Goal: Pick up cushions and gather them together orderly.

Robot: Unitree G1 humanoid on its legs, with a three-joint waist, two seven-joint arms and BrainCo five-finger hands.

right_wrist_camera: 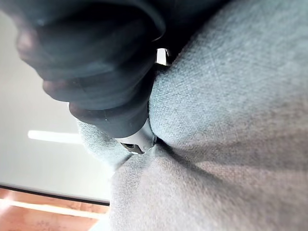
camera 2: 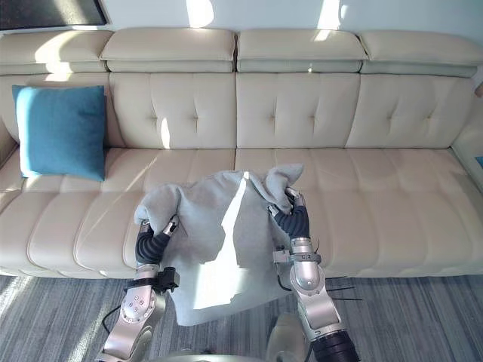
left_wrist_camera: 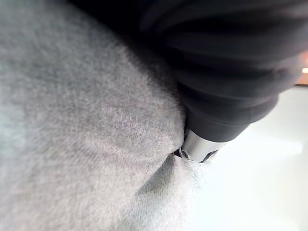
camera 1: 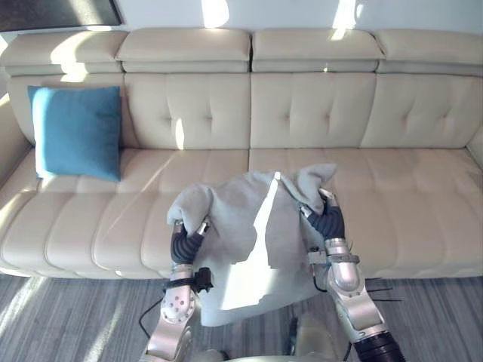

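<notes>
Before beige sofa, grey cloth betw. left hand & right hand, grip can't tell; blue cushion far left.

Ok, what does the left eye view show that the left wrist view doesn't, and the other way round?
Left eye view alone: the cream sofa, the blue cushion propped against its left end, and the right hand gripping one upper corner of the grey cloth, which hangs past the seat's front edge. Left wrist view alone: the fabric's weave from very close, creased where the hand digs in. Both: the grey cloth and the left hand gripping it.
</notes>
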